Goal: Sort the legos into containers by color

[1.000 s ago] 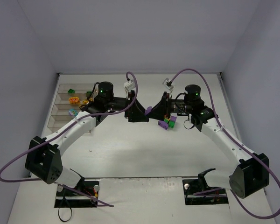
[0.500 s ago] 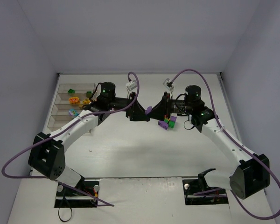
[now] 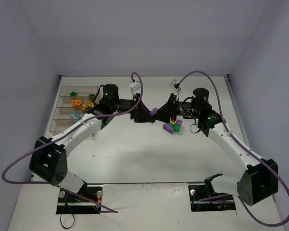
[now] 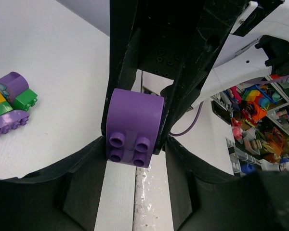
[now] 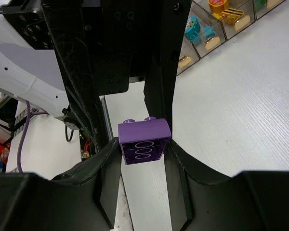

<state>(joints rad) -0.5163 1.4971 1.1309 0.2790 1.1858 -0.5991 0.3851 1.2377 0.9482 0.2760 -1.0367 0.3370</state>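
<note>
This looks like a hand-over in mid-air. The containers [image 3: 56,115] sit at nine o'clock from the meeting point, with a few sorted legos [image 3: 76,102] inside. The left arm stretches level towards three o'clock, and the left gripper [image 3: 145,115] has its fingers flanking the purple brick [image 4: 135,126]; I cannot tell if they pinch it. The right gripper [image 3: 163,111], pointing towards nine o'clock, is closed to brick-width on it (studs face the left wrist). The unsorted pile [image 3: 172,126] lies at five o'clock. Next, the left must close firmly before the right lets go.
</note>
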